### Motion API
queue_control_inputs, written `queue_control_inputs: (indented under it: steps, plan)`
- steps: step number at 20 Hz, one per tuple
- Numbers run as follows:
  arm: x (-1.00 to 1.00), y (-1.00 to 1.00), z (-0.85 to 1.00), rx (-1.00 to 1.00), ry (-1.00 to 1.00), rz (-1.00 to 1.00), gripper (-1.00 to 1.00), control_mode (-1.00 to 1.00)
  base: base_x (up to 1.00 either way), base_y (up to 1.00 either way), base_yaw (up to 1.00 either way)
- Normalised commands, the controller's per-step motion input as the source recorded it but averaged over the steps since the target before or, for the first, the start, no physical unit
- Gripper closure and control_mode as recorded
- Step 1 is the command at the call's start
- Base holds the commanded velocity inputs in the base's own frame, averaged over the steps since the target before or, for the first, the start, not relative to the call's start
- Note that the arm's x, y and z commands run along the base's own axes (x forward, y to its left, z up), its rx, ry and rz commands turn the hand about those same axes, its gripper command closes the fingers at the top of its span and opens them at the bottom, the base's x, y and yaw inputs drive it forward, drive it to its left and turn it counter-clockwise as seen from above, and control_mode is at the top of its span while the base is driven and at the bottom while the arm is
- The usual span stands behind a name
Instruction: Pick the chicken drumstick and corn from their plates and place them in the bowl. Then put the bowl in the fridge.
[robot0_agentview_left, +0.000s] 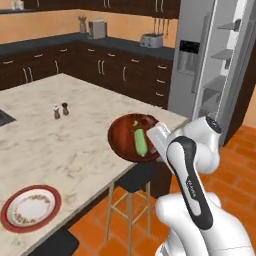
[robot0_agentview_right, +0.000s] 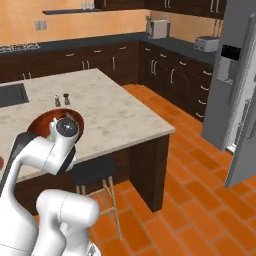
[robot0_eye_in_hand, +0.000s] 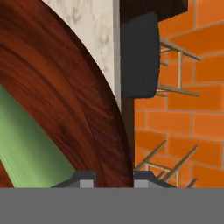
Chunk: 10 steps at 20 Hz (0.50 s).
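The dark reddish-brown bowl (robot0_agentview_left: 131, 137) is held over the island counter's near side and juts slightly past its edge. It also shows behind my arm (robot0_agentview_right: 46, 123). The pale green corn (robot0_agentview_left: 141, 142) lies inside it, large in the hand view (robot0_eye_in_hand: 26, 144). A small dark lump at the bowl's far side may be the chicken drumstick (robot0_agentview_left: 135, 123); I cannot tell for sure. My gripper (robot0_agentview_left: 154, 144) is shut on the bowl's near rim (robot0_eye_in_hand: 100, 127), with one fingertip (robot0_eye_in_hand: 85, 178) on each side of the rim. An empty white plate with a red-brown rim (robot0_agentview_left: 31, 208) lies at the counter's near left. The grey fridge (robot0_agentview_left: 200, 55) stands to the right, one door open with shelves showing.
Salt and pepper shakers (robot0_agentview_left: 60, 111) stand mid-counter. A black-seated wooden stool (robot0_agentview_left: 134, 181) is tucked under the counter edge below the bowl. A sink (robot0_agentview_right: 10, 95) is set in the counter's left. Orange tiled floor (robot0_agentview_right: 190, 165) lies between the island and the fridge (robot0_agentview_right: 232, 75).
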Motion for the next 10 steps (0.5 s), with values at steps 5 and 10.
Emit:
queue_control_inputs:
  steps: [5,10]
  plan:
    - [0.00,0.00,0.00,0.00,0.00,0.00,1.00,1.00,1.00,-1.00,-0.34]
    - [0.00,0.00,0.00,0.00,0.00,0.00,1.00,1.00,1.00,-1.00,-0.21]
